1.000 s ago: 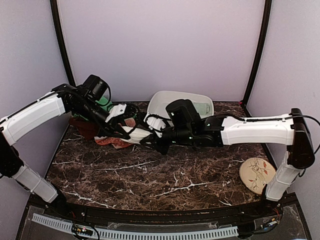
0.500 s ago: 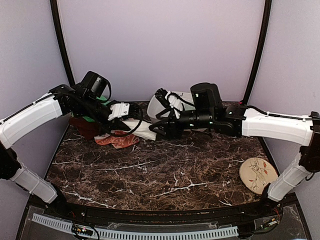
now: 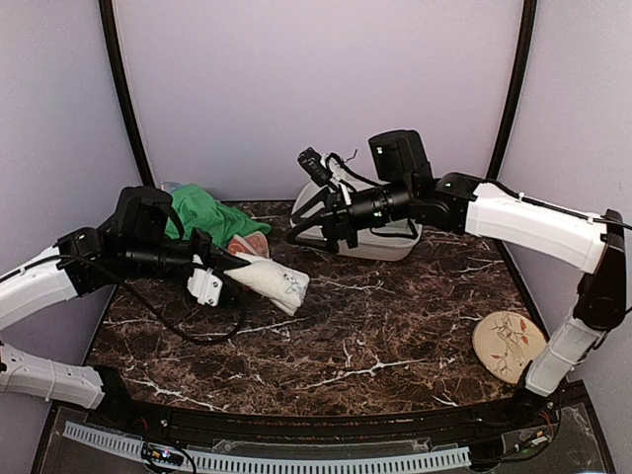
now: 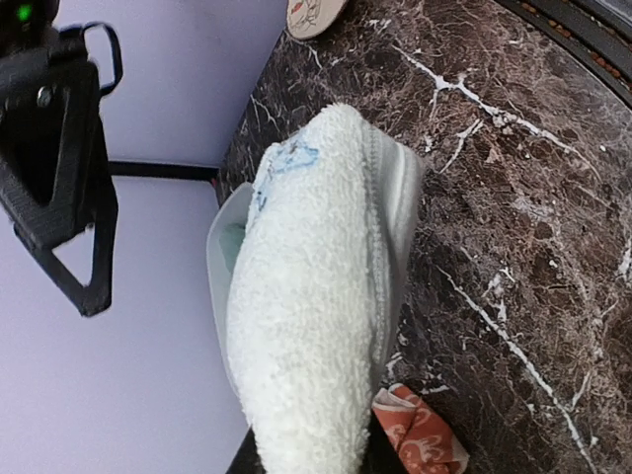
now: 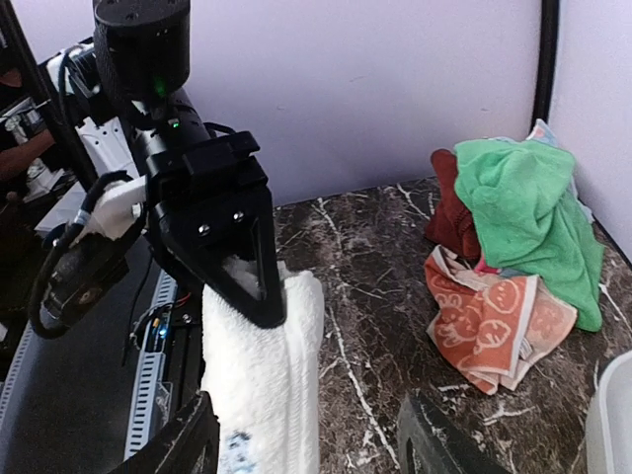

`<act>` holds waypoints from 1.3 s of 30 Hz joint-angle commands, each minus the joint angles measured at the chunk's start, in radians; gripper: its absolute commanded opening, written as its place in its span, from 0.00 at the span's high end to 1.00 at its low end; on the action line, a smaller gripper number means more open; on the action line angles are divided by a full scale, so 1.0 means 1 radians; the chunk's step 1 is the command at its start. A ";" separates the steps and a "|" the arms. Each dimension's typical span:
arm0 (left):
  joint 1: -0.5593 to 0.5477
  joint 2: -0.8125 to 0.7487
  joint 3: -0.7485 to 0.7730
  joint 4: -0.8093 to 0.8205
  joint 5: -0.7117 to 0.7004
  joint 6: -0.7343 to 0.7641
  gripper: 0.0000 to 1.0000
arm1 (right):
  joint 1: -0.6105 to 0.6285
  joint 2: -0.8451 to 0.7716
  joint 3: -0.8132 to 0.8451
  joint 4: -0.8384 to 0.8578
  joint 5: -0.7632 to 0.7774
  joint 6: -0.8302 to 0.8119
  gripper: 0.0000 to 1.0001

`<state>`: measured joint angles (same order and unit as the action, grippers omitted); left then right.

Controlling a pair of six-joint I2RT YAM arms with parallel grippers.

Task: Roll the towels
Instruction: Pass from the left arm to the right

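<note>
Towel [image 4: 316, 296] of nubby cream-white terry, rolled plump, fills left pincer [image 3: 235, 275].

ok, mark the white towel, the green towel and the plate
white towel [image 3: 276, 281], top external view, middle of the bundle
green towel [image 3: 202, 212], top external view, centre of the heap
plate [image 3: 494, 341], top external view, bare left part

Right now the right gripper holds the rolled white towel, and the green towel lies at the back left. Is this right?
No. The left gripper holds the rolled white towel, as the top external view shows. The green towel does lie at the back left.
</note>
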<state>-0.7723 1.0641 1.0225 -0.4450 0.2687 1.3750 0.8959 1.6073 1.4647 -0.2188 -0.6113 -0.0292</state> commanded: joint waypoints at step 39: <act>-0.030 -0.230 -0.498 0.733 0.208 0.840 1.00 | 0.150 0.241 0.150 -0.265 -0.591 0.081 0.36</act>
<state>-0.8108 0.8185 0.5217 0.2661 0.5747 2.0846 1.0016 1.8408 1.5856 -0.4606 -1.1408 0.0582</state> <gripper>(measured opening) 0.198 0.600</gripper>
